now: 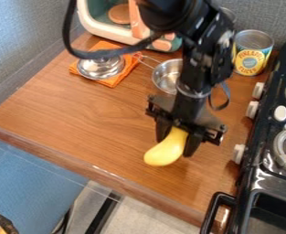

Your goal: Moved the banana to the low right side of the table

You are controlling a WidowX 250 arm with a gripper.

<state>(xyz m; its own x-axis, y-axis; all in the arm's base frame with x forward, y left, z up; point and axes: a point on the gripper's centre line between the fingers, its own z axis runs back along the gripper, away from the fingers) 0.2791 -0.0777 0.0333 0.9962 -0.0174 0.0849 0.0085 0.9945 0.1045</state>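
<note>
The gripper (pixel 176 142) hangs over the right part of the wooden table (pixel 90 123), near its front edge, with its fingers closed around the upper end of the yellow banana (pixel 164 151). The banana's rounded lower end sticks out below the fingers toward the lower left. Its top end is hidden between the fingers. I cannot tell whether the banana touches the table.
A black stove (pixel 264 176) with white knobs stands along the right side. Behind the gripper are a metal pot (pixel 165 77) and a tin can (pixel 251 55). A metal lid (pixel 101 67) lies on an orange cloth (pixel 113 81), near a toy oven (pixel 102 28) at the back.
</note>
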